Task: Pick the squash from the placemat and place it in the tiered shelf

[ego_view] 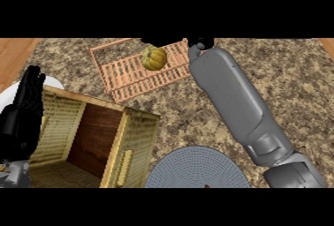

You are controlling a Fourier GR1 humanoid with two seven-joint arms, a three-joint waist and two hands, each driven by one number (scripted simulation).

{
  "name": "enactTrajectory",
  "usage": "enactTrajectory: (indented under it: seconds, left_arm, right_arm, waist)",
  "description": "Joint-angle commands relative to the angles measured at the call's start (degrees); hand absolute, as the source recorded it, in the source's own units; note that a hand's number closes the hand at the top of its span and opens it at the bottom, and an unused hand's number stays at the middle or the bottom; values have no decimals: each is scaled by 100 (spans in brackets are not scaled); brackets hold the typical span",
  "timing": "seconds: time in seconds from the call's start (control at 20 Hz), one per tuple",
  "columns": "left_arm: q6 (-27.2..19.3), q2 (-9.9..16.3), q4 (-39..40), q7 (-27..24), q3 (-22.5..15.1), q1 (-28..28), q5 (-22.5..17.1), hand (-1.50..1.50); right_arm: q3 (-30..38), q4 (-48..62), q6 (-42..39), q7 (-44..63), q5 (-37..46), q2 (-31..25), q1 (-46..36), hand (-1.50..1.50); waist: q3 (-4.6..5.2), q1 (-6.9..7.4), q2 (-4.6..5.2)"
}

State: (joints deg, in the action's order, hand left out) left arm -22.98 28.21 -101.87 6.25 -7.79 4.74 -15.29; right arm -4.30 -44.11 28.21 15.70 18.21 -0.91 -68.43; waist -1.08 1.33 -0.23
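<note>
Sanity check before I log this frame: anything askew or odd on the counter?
Nothing spilled or damaged. The squash is over the tiered shelf, which sits skewed to the counter edges. The right hand is mostly cut off at the top, beside the squash. The left hand rests open at the left edge.

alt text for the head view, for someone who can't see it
The squash sits over the orange tiered shelf, with the right hand beside it at the view's top. The left hand rests open at the left edge, by a wicker basket and grey placemat.
</note>
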Motion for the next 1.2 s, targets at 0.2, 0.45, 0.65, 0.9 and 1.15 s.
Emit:
enactTrajectory:
  seconds: [0.2, 0.45, 0.65, 0.9, 1.15]
  left_arm:
    - [45, -261, 361, -66, -86, -344, -18, 0]
    - [-101, -331, 220, -120, -107, -503, 94, 0]
    - [-53, -332, 282, -88, -42, -432, 13, 0]
    - [-103, -383, 27, -16, -204, -565, 101, 0]
    - [-204, -470, 212, 109, -329, -232, 319, 0]
  right_arm:
    - [481, -579, 121, 731, -101, -697, 129, -150]
    - [738, -1270, -536, 931, -451, -1390, 824, -150]
    - [922, -1886, -1248, 668, -886, -1833, 1548, -150]
    - [1338, -2639, -2070, 700, -1510, -2439, 2070, -150]
    - [1578, -2961, -2425, 656, -1800, -2687, 2395, -150]
  waist:
    - [112, -224, -5]
    - [107, -306, -26]
    - [104, -349, -15]
    - [103, -324, -18]
    - [104, -263, 13]
